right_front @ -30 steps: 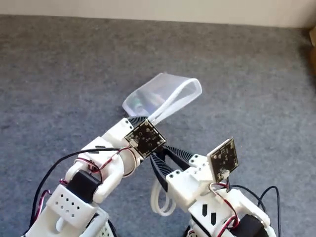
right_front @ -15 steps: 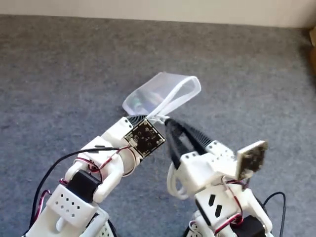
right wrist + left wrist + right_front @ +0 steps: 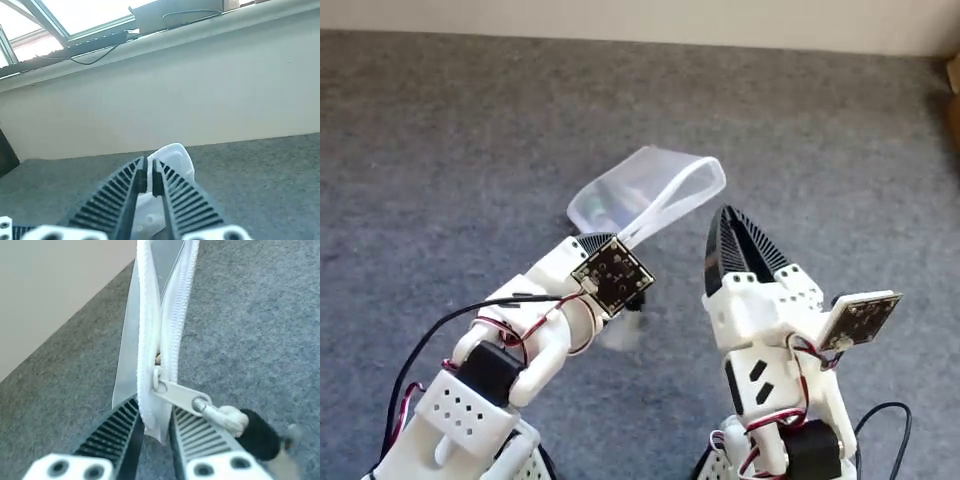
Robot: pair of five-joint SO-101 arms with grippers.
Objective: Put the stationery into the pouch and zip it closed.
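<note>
The translucent pouch [image 3: 645, 190] is held off the grey carpet, its mouth gaping at the far end, with faint greenish shapes inside. My left gripper [image 3: 603, 243] is shut on the pouch's near end. In the left wrist view the black ribbed fingers [image 3: 192, 427] clamp the white zipper tape [image 3: 147, 340]. Just past them sit the slider [image 3: 159, 385] and its pull tab [image 3: 182, 397], which has a knotted cord and a black bead [image 3: 257, 440]. My right gripper [image 3: 725, 218] stands shut and holds nothing, to the right of the pouch. Its fingers [image 3: 172, 187] point toward the pouch [image 3: 175, 155].
Grey carpet [image 3: 460, 150] spreads all around the arms. A pale wall [image 3: 200, 90] runs along the far side, with a window ledge and cables above it.
My right gripper has swung from beside the left gripper out to the right and turned away, and its fingers have stayed shut. The zipper pull now dangles blurred below the left gripper.
</note>
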